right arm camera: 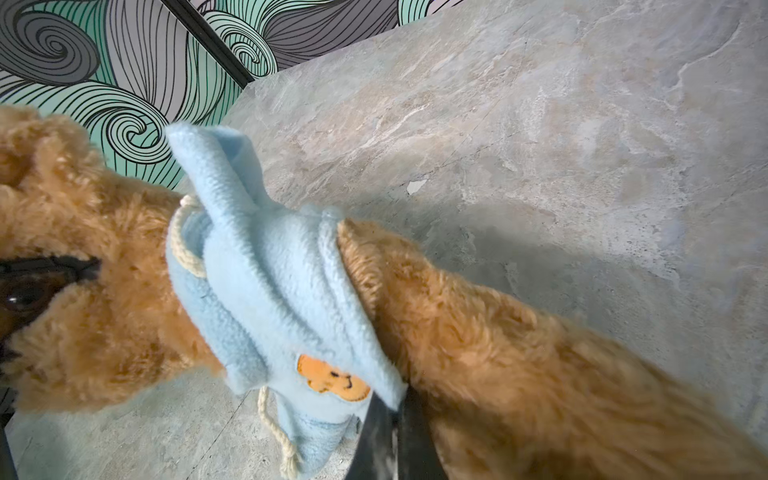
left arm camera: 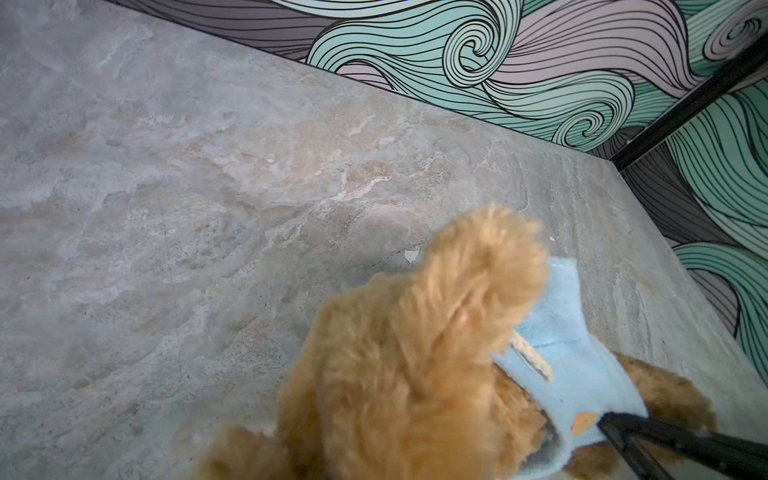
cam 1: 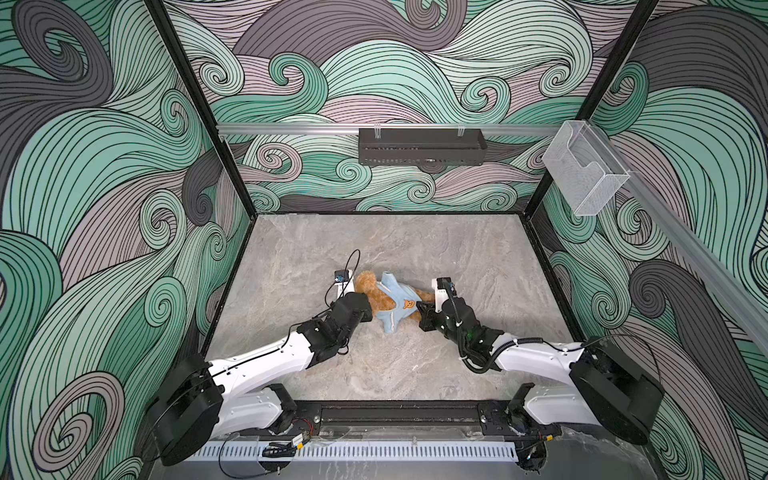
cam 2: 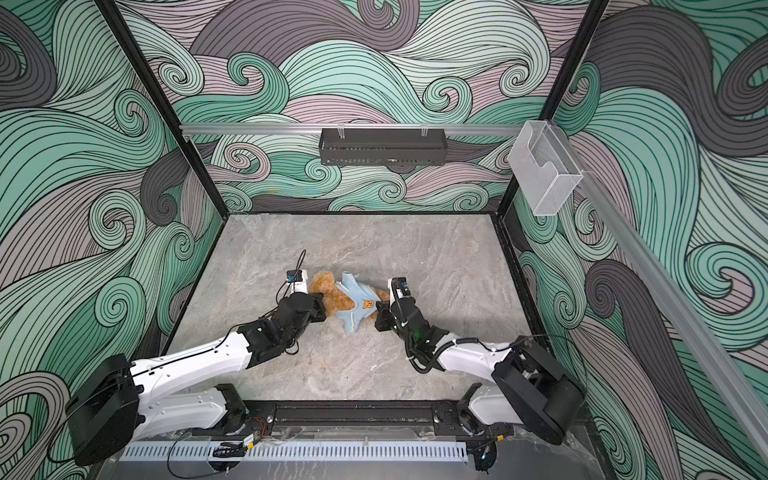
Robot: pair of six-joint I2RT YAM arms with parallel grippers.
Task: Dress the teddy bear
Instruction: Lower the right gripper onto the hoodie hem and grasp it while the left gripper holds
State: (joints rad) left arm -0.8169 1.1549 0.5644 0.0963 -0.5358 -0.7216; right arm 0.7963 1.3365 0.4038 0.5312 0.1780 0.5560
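Teddy bear (cam 1: pixel 376 301) lay mid-worktop (cam 1: pixel 374 365), head toward left arm. Light blue shirt (cam 1: pixel 395 299) was bunched round torso, one sleeve stuck up, seemingly empty; legs bare.

Left gripper (cam 1: pixel 368 309) was clenched into fur at head end. Right gripper (cam 1: pixel 422 309) was pinched tight on shirt hem beside bear-face patch (right arm camera: pixel 332 380).

Risks:
- Thin fleece hem could slip from pinch under hard pull.
- Fur hold looked shallow, so bear might slide along with shirt instead of shirt travelling down body.
- Loose drawstring (right arm camera: pixel 272 419) could snag.
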